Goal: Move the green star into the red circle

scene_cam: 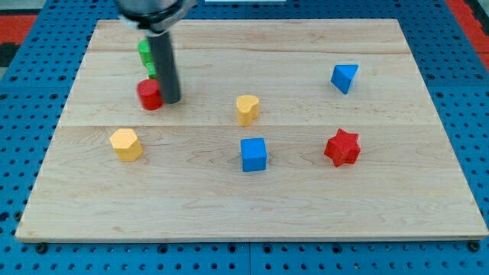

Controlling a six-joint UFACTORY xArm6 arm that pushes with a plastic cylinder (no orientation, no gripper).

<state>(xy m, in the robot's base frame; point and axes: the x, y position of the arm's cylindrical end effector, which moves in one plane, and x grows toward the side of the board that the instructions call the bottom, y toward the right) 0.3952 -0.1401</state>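
The blue cube (pixel 254 153) lies nearest, while my tip (pixel 171 100), a bare rod with no jaws to open or close, touches the red circle (pixel 150 95), the green star (pixel 145 58) just above toward the view's top, partly hidden

Wooden board (pixel 252 202), pale planks, lying on blue pegboard (pixel 466 99). Landmark: blue cube (pixel 254 154), near board centre.

- Yellow heart (pixel 247 109): just above cube.
- Red star (pixel 341 147): to cube's right, same level.
- Blue triangular block (pixel 344 77): up and right, well apart.
- Yellow hexagon (pixel 126 143): far left.
- Red circle (pixel 149 95): up-left; my tip (pixel 171 100) touching its right side.
- Green star (pixel 143 52): above red circle, partly hidden by rod.
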